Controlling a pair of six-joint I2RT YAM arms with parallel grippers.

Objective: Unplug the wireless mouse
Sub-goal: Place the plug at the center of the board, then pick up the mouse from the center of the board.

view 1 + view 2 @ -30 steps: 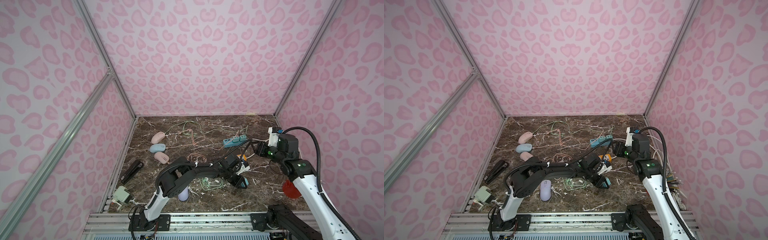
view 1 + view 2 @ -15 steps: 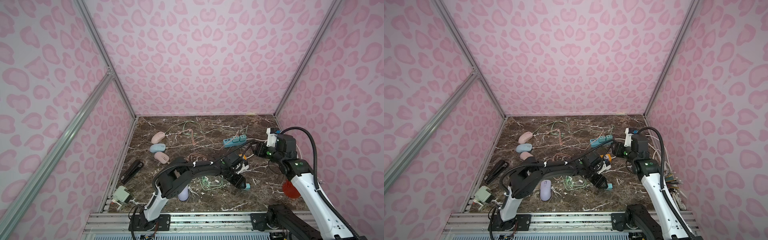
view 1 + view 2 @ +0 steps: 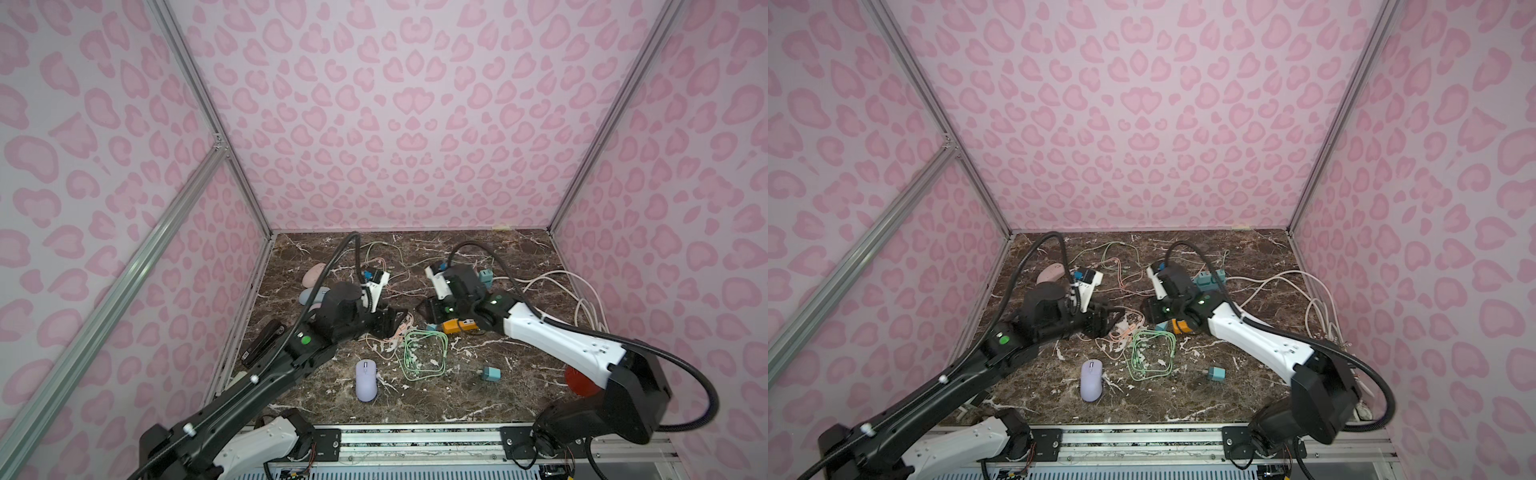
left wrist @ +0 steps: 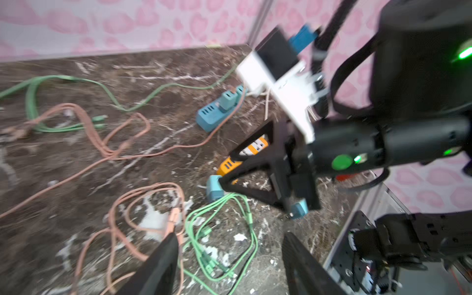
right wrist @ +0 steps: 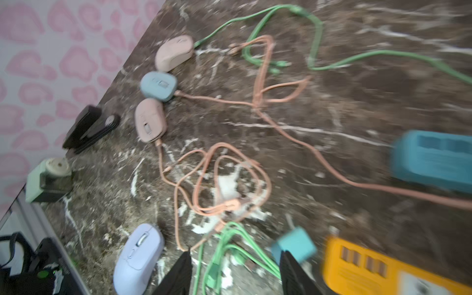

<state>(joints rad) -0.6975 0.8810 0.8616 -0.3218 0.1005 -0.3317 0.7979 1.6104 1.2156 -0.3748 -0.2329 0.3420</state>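
A lavender mouse (image 3: 366,380) (image 3: 1091,380) (image 5: 139,258) lies near the front with no cable at its nose. At the back left, two pink mice (image 5: 150,120) (image 5: 175,52) and a blue mouse (image 5: 158,85) each have a cable plugged in. My left gripper (image 3: 392,322) (image 3: 1104,320) (image 4: 230,233) hangs open over the salmon and green cable coils (image 3: 424,353), holding nothing. Facing it, my right gripper (image 3: 430,309) (image 3: 1152,309) (image 5: 235,252) is open above the green cable. A teal charger cube (image 5: 293,245) sits beside one of its fingers.
An orange power strip (image 3: 459,326) lies under the right wrist and a blue one (image 3: 484,276) behind it. Another teal charger cube (image 3: 491,374) lies loose at the front right. A black stapler-like object (image 5: 89,127) and a green adapter (image 5: 48,178) sit by the left wall. White cables (image 3: 582,299) trail along the right wall.
My left gripper opened and let go of a teal charger cube, which now lies at the front right. That arm then drew back left. My right gripper shifted left toward the middle.
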